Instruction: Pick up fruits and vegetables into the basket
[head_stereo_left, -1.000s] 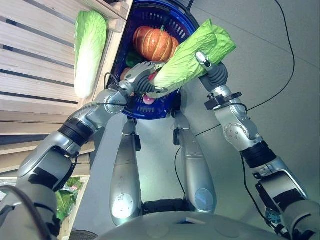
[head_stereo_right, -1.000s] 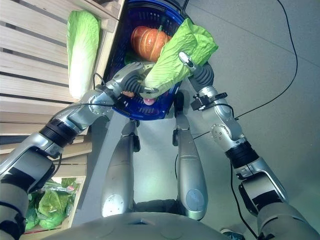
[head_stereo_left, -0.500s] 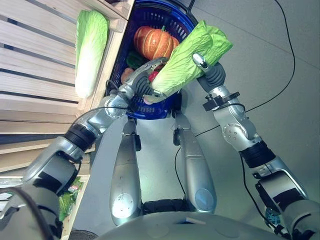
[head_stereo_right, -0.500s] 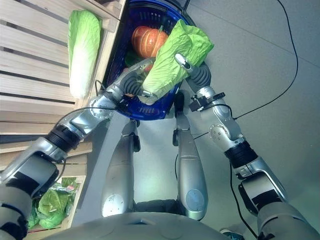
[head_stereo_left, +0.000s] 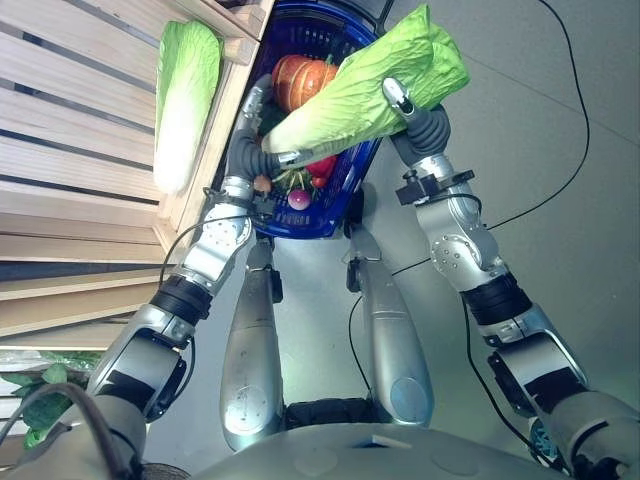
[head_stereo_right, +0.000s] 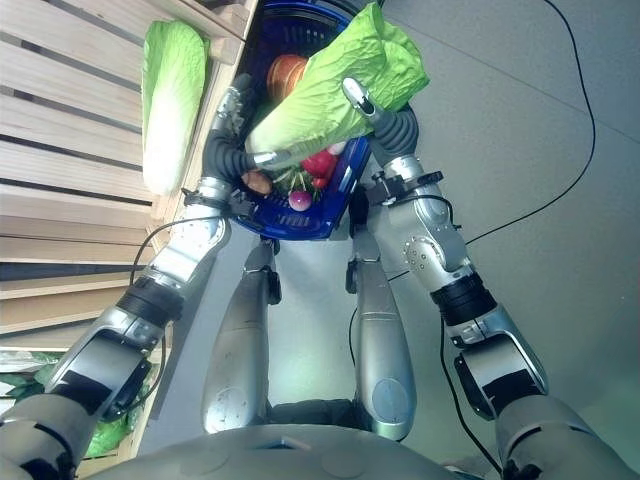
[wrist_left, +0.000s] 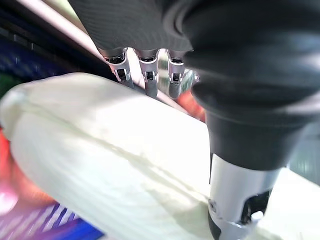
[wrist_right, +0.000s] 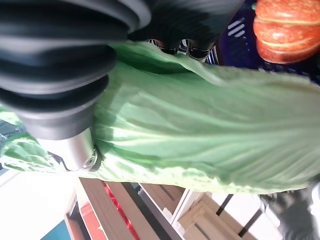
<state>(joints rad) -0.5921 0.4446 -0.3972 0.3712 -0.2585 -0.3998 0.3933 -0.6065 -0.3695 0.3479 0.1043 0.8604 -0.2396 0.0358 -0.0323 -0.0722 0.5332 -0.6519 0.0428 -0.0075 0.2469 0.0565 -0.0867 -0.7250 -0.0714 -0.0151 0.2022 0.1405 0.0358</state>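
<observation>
Lifted higher and further over the blue basket (head_stereo_left: 262, 215) since a second ago: napa cabbage (head_stereo_left: 360, 90), clasped by right hand only, almost ready for lowering beside the pumpkin (head_stereo_left: 298, 78).

The napa cabbage (head_stereo_left: 365, 90) is bright yellow-green at its crinkled leaves, fading to creamy white at the ribbed stem end. The basket (head_stereo_left: 335, 205) is deep blue with a latticed wall. Inside sits an orange pumpkin (head_stereo_left: 300, 80) with darker ribs, beside red and pink produce (head_stereo_left: 310, 175). A second cabbage (head_stereo_left: 183, 100), pale green veined with white, lies on a light wooden slatted shelf (head_stereo_left: 80, 150). The floor (head_stereo_left: 560, 150) is plain grey.
</observation>
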